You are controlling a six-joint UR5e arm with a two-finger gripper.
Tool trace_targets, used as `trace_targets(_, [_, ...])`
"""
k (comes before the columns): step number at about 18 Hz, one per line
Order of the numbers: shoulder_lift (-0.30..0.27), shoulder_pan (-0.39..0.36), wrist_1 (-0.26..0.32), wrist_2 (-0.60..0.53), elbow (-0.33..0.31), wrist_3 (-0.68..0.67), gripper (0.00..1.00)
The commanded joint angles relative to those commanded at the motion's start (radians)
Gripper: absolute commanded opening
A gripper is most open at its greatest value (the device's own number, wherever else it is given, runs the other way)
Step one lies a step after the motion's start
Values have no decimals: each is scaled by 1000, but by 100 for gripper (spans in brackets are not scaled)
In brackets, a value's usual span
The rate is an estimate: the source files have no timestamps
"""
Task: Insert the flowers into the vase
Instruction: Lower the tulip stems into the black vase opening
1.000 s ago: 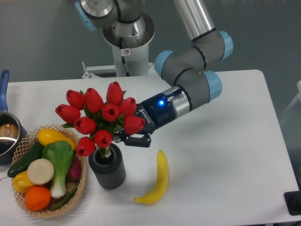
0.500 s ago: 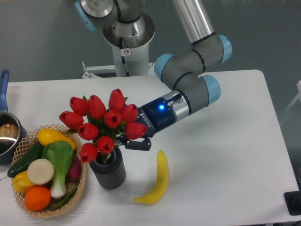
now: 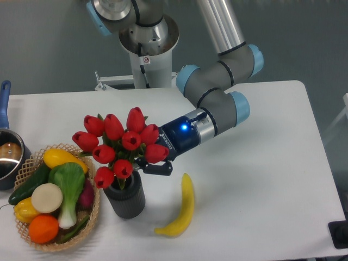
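While the fingers (image 3: pixel 145 165) are gripping the tulips (image 3: pixel 120 145) by their stems, the bunch is standing upright, directly over the vase (image 3: pixel 125 197) mouth.

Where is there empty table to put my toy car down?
The right half of the table, past the banana, is bare. The back left strip behind the flowers is free too. The front left is crowded: basket, vase, gripper.

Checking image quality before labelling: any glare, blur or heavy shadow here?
Fixed camera view: sharp, evenly lit; soft shadows only under the banana and vase; small highlights on the pot; a blue LED glows near the gripper.
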State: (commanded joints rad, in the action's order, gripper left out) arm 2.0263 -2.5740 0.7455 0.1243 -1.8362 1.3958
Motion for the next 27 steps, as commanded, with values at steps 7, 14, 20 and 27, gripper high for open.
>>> trace_targets(7, [12,5,0,0,-6,20,21])
trace_targets(14, [25,0,0,-2,-18,37,21])
trace_targets(20, [26,-3,0,-5,-26,37,24])
trace_targets(27, [32,-3,0,-9,-28,38,27])
